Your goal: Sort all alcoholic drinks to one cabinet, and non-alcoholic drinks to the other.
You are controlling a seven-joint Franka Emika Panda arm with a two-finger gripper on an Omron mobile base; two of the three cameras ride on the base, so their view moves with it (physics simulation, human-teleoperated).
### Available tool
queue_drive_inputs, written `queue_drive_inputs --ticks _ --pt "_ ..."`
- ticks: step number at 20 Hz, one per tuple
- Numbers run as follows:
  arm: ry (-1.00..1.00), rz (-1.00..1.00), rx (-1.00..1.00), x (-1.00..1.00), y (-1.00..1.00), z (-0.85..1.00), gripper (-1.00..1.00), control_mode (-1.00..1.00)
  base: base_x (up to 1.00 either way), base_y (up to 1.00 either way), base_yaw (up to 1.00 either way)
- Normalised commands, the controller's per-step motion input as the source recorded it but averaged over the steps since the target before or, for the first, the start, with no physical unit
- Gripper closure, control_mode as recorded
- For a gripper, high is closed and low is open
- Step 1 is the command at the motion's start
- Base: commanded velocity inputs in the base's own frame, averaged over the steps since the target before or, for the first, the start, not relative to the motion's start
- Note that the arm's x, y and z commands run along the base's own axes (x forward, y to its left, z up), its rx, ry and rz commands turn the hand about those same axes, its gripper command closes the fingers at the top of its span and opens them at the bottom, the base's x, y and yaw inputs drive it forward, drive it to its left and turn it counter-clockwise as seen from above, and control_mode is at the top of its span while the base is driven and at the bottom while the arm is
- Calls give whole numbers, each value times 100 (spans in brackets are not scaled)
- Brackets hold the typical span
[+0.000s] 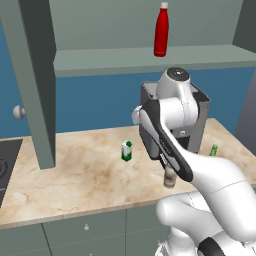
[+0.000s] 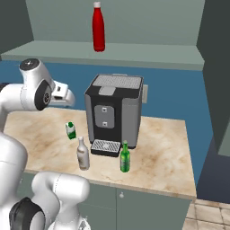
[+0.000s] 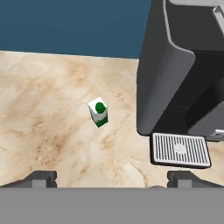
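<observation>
A kitchen: marble counter (image 2: pixel 157 148), coffee machine (image 2: pixel 114 112), open wall cabinet (image 2: pixel 148 54), stove (image 1: pixel 6 165).

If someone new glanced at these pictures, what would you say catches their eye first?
Probably the tall red bottle, standing alone on the shelf of the open cabinet above the counter. Below it, the dark coffee machine dominates the marble counter, with the slim green bottle and pale bottle in front of it. The small green-and-white carton stands to its left, below the open gripper.

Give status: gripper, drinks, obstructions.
Gripper open, empty, above counter. Tall red bottle upright on cabinet shelf; small green-and-white carton, pale grey-beige bottle, slim green glass bottle on marble counter. Dark coffee machine beside carton.
</observation>
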Motion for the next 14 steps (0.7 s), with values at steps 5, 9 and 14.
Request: queue_drive_inputs --ticks 5,9,14 --pt "1 10 -1 14 5 -36 -100 -100 0 0 0" --pt "0 8 -5 13 8 -35 -100 -100 0 0 0" --pt "0 5 -6 16 9 -32 -100 -100 0 0 0"
